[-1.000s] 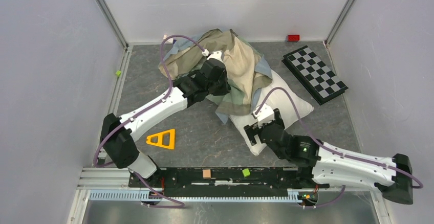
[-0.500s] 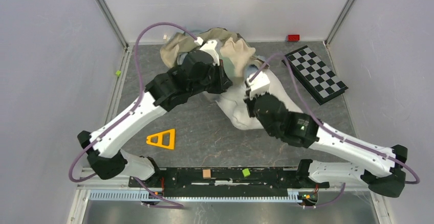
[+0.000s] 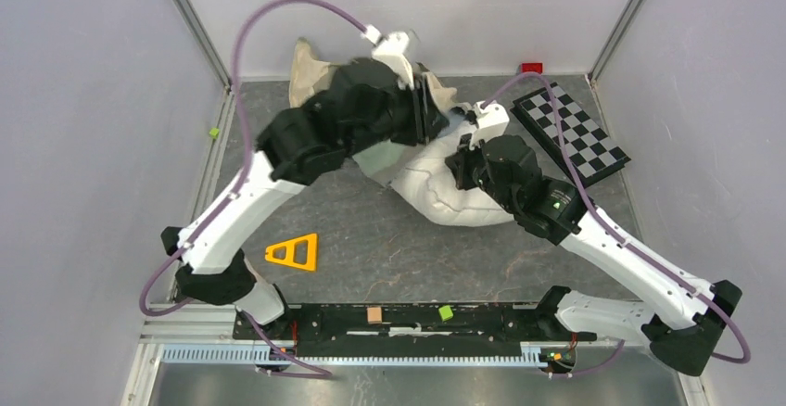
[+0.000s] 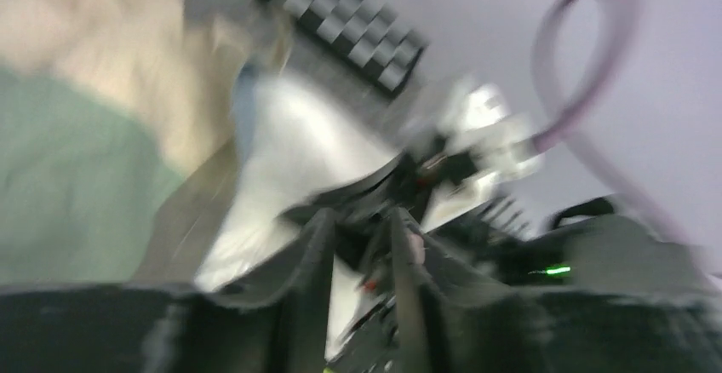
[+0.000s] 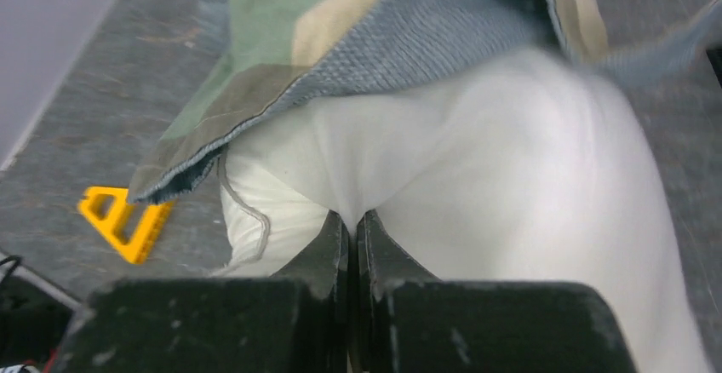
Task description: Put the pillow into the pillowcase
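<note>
Now: my right gripper [image 5: 352,218] has its fingers pressed together, pinching a fold of the pillow [image 5: 477,160]. Pillow is held up over the grey table [image 3: 371,230], far end under the pillowcase [image 5: 409,32] hem. My left gripper [image 4: 358,230]: fingers slightly apart, view blurred.

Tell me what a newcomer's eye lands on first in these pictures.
The plump white pillow over mid-table, partly under the wrinkled pillowcase, with the right gripper pinching its fabric. Then the checkered board at far right and the orange triangle near left.
</note>
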`<state>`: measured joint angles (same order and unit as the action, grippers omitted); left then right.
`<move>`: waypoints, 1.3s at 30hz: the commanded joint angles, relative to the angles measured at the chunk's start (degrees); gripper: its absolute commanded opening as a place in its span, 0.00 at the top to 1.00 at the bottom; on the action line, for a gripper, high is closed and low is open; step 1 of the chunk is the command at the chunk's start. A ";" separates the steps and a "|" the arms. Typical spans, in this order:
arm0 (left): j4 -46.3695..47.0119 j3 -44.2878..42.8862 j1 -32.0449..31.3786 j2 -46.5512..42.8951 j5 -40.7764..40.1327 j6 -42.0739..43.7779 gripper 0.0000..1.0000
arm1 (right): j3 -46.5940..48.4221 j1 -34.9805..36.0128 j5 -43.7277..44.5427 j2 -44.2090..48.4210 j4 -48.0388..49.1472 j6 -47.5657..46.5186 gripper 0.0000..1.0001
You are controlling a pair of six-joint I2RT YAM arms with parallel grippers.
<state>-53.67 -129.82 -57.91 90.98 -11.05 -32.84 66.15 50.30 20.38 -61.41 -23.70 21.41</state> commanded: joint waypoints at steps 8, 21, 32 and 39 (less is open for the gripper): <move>13.72 55.70 26.05 -22.07 6.49 -7.59 0.18 | -2.14 -4.25 -6.36 2.87 0.94 2.99 1.00; 66.79 83.68 36.78 -12.62 26.71 -33.43 0.04 | 0.51 -4.25 -6.04 2.34 -0.81 1.73 1.00; 47.07 67.82 27.23 -24.08 18.96 -22.99 0.97 | 3.99 -3.96 -6.74 0.80 -2.24 0.29 1.00; 20.99 33.30 4.04 -16.82 5.19 -13.88 0.98 | 5.85 -0.82 -9.16 -0.70 0.83 3.22 0.99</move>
<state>-21.37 -81.78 -45.67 72.60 -2.98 -53.60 68.58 47.99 15.66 -62.00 -31.86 21.89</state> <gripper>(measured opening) 0.043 0.022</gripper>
